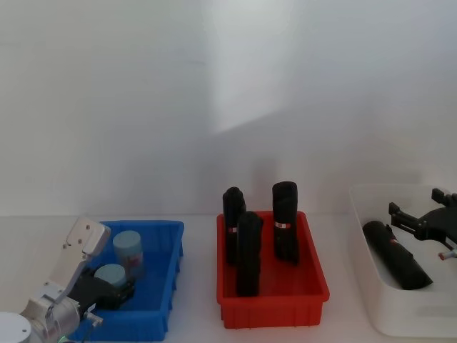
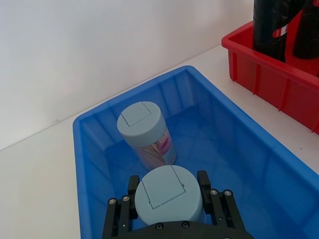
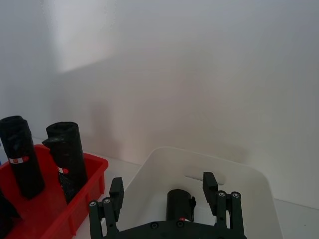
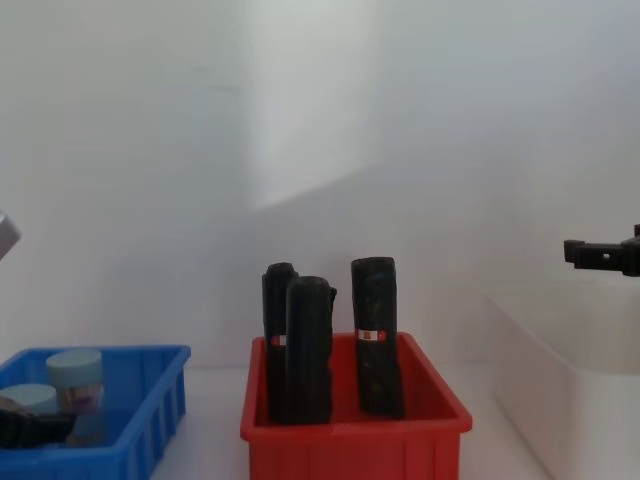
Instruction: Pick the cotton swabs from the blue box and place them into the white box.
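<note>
One tub of cotton swabs [image 2: 167,196] is clamped by the left gripper [image 2: 168,195] toward the blue box's [image 2: 149,82] near wall, while the right gripper [image 3: 163,183] is spread above the white box [image 3: 234,172].

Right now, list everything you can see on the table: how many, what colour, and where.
Cotton swab tubs: two, clear with grey-blue lids, upright in the blue box.
Blue box: one, blue, table's left.
Red bin: one, red, centre.
Black cylinders: four, red-banded; three upright in the red bin, one lying in the white box.
White box: one, white, right.
Table: one, white.
Left gripper: black, in the blue box, shut on the nearer tub.
Right gripper: black, open, above the white box.
</note>
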`<state>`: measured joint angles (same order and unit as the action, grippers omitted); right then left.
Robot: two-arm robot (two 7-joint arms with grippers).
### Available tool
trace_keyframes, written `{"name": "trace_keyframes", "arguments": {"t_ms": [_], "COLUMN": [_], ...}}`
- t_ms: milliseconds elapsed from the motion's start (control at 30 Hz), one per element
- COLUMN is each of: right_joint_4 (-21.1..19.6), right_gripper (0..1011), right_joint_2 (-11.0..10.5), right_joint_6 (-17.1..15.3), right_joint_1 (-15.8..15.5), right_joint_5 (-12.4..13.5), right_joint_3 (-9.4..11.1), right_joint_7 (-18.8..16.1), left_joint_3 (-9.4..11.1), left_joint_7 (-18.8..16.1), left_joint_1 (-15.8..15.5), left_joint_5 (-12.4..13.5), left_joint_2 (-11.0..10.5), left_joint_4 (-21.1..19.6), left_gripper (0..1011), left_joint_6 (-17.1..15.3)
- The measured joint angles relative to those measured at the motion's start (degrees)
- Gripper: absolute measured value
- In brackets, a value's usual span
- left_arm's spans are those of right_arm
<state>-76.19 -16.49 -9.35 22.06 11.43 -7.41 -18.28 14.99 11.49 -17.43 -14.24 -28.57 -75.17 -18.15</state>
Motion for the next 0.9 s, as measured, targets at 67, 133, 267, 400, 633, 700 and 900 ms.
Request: {"name": "trace_keyframes", "arguments": {"t_ms": [67,133,267,400,633,700,900], "right_joint_4": [0.0,0.0,0.0,0.0,0.0,0.0,0.0], "right_gripper": [1002,1002,1002,1002,1002,1002,1002], "right_joint_2": [0.0,0.0,0.0,0.0,0.0,0.0,0.0], "right_joint_6": [0.0,0.0,0.0,0.0,0.0,0.0,0.0], "right_joint_1": [0.0,0.0,0.0,0.0,0.0,0.0,0.0], "right_joint_5": [0.0,0.0,0.0,0.0,0.0,0.0,0.0], "right_joint_3": [0.0,0.0,0.0,0.0,0.0,0.0,0.0], "right_joint_7": [0.0,0.0,0.0,0.0,0.0,0.0,0.0], "left_joint_3": [0.0,0.0,0.0,0.0,0.0,0.0,0.0], "left_joint_7": [0.0,0.0,0.0,0.0,0.0,0.0,0.0], "left_joint_1": [0.0,0.0,0.0,0.0,0.0,0.0,0.0], "left_joint_5": [0.0,0.0,0.0,0.0,0.0,0.0,0.0], "left_joint_2": [0.0,0.0,0.0,0.0,0.0,0.0,0.0], "left_joint_4": [0.0,0.0,0.1,0.1,0.1,0.1,0.1], "left_gripper": [708,708,708,708,708,708,708], "left_joint_6": [0.0,0.0,0.0,0.0,0.0,0.0,0.0]}}
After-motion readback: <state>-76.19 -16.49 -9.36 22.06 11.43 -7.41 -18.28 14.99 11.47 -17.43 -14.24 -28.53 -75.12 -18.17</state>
